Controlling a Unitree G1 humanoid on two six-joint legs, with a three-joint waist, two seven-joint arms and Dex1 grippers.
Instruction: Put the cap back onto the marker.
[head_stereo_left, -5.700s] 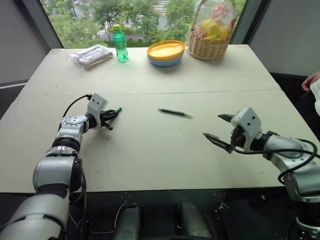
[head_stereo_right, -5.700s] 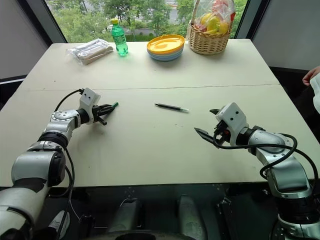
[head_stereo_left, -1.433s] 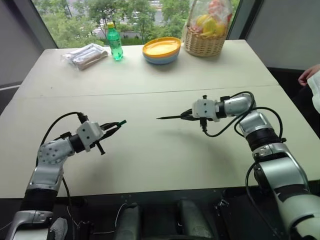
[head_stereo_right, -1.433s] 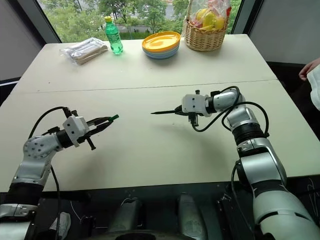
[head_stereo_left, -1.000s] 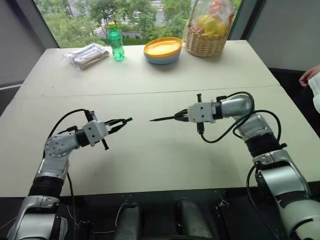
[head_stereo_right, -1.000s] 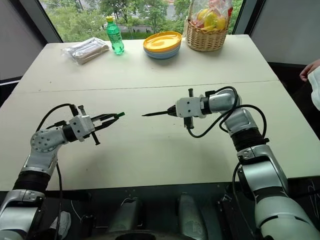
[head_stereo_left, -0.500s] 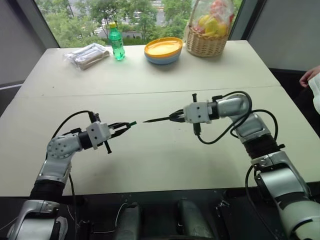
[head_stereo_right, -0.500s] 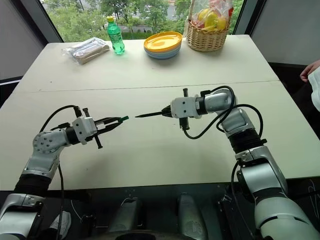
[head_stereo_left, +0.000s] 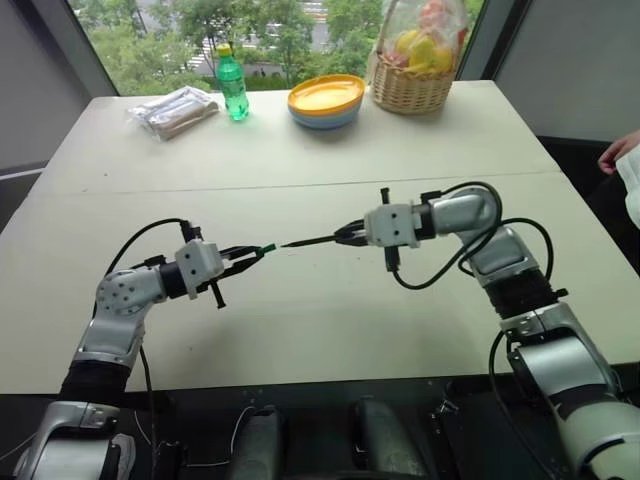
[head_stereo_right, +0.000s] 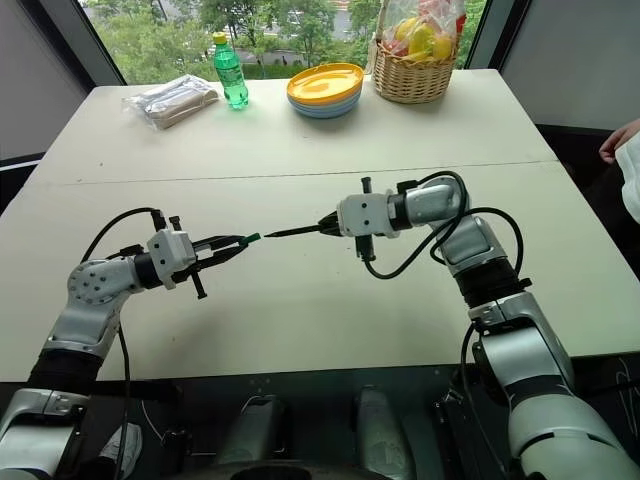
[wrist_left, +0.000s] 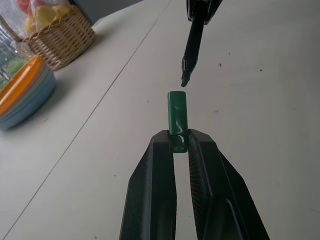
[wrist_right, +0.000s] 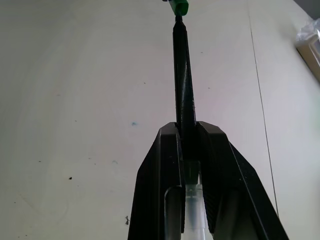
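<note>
My left gripper (wrist_left: 179, 145) is clamped on the small dark green cylindrical plastic cap (wrist_left: 177, 114), held above the pale table (head_stereo_left: 300, 320), left of centre. My right gripper (wrist_right: 189, 131) grips the thin black pen-like marker (wrist_right: 183, 85), tip pointing left at the cap. Step in hand: alignment for insertion. Tip and cap mouth sit just apart. The next move calls for coaxial alignment, then pressing the two together.

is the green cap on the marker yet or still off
Off. In the left wrist view a small gap separates the small green plastic cap from the tip of the thin black marker.
</note>
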